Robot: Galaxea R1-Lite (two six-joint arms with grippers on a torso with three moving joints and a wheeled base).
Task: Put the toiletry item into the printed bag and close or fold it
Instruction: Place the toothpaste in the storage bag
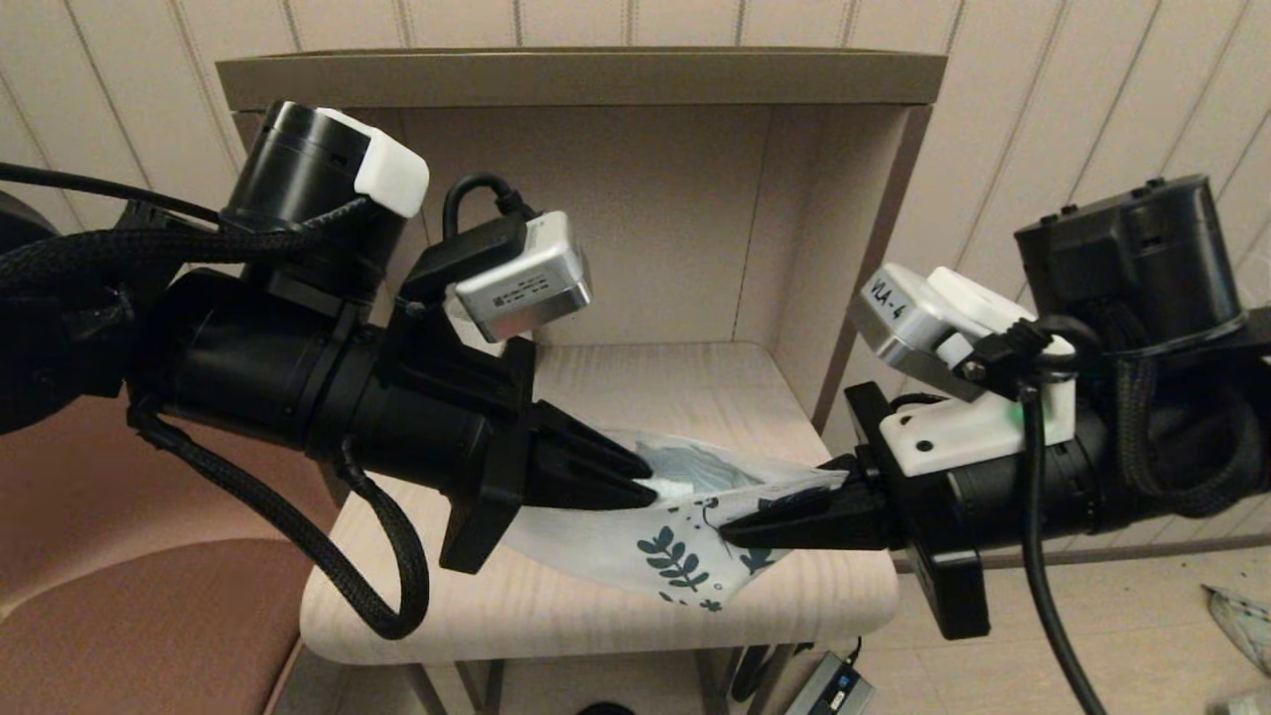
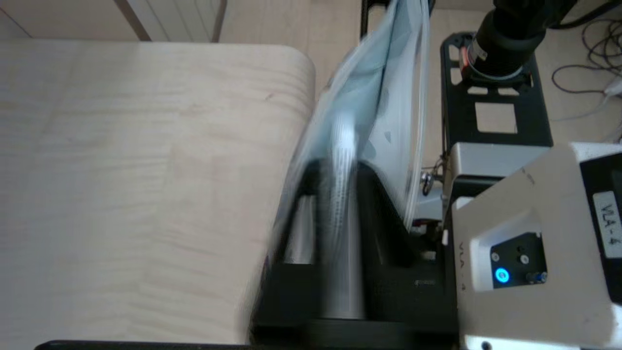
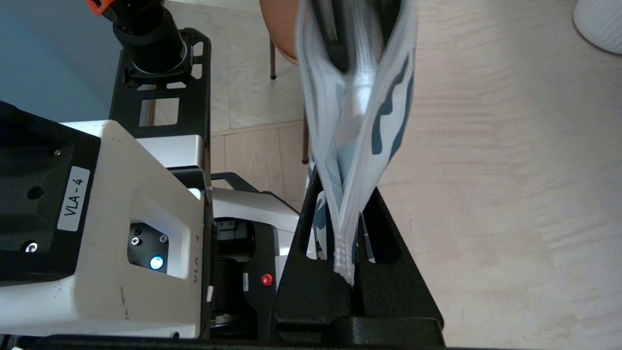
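Printed bag (image 1: 685,541) held above bench (image 1: 556,606): right gripper (image 1: 740,531) fingers clamped on its edge; left gripper (image 1: 645,482) fingers slightly open.

A pale wood-grain tabletop (image 1: 596,596) with rounded corners fills the lower centre of the head view, set inside a beige shelf alcove (image 1: 635,199). The bag's (image 1: 675,556) printed end hangs low over its front part; contact cannot be told.
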